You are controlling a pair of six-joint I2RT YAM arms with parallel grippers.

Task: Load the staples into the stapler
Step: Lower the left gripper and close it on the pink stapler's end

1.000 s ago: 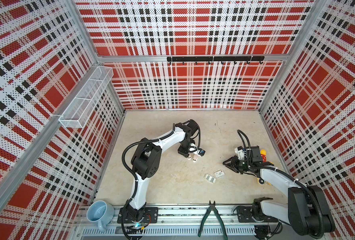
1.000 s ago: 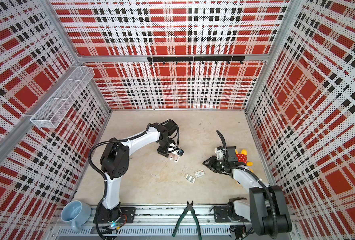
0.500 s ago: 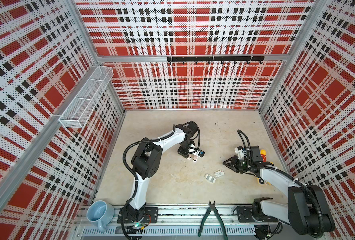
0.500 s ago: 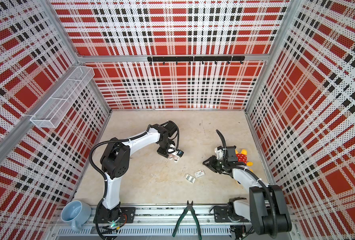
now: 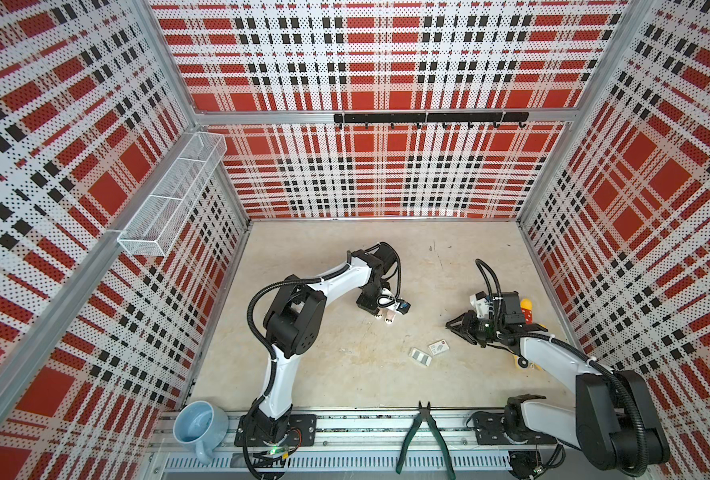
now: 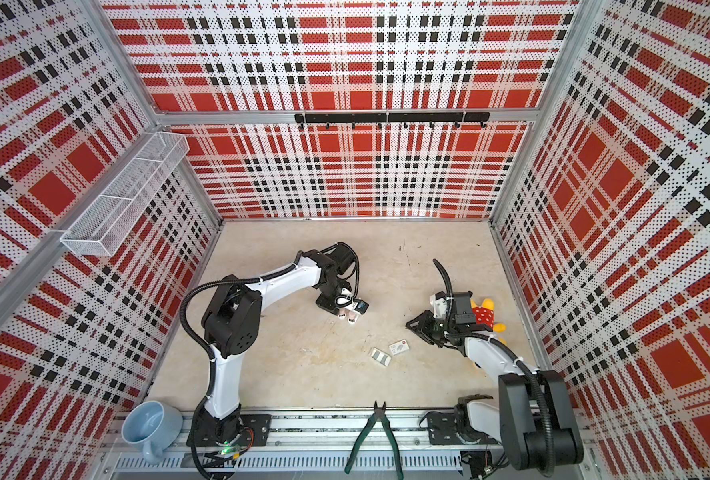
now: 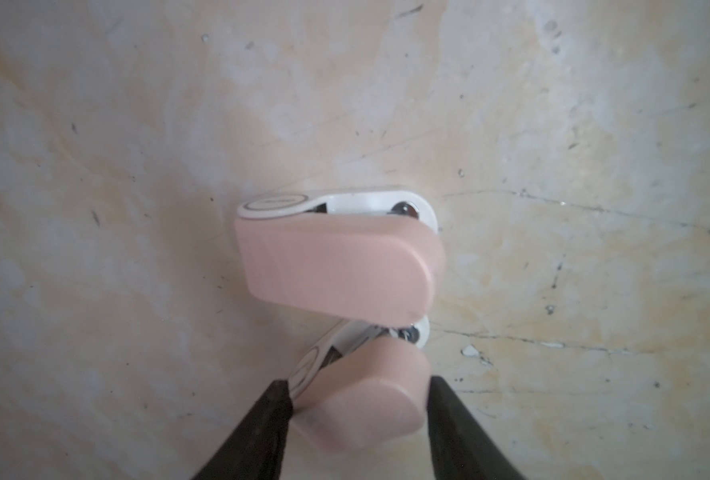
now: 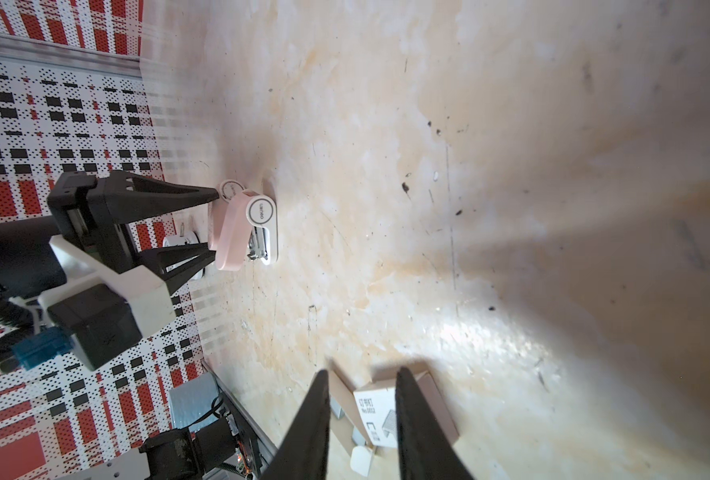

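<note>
Where the left fingers (image 7: pixel 261 432) stand: one on each flank of a small pink stapler (image 7: pixel 365 395), at or just off its sides; I cannot tell whether they are clenched on it.
Right fingers (image 8: pixel 318 415): released, with a narrow gap between them and nothing in it; they hover above the staple packaging.
Second pink stapler (image 7: pixel 336 266): just beside that one, free on the counter (image 5: pixel 345 374).
Staples (image 5: pixel 420 356): a silvery-grey block lying flat on the counter toward the front, between the arms and nearer the right one; well apart from both staplers.
White cardboard sleeve (image 5: pixel 438 347): just beside the staples, red mark showing.
Staples, handling: probably light and stiff along the strip, yet brittle, since glued strips snap if bent; the smooth metal is likely slippery, and the block sits low, so there is little to catch.
Staples, hold: across the long flanks near mid-length, with a gentle squeeze, kept level.
Stapler, handling: light, rigid, rounded plastic that may twist in a pinch; likely best held low on the white base, leaving the pink top free to swing.
Risk: the block may shed strips when lifted.
</note>
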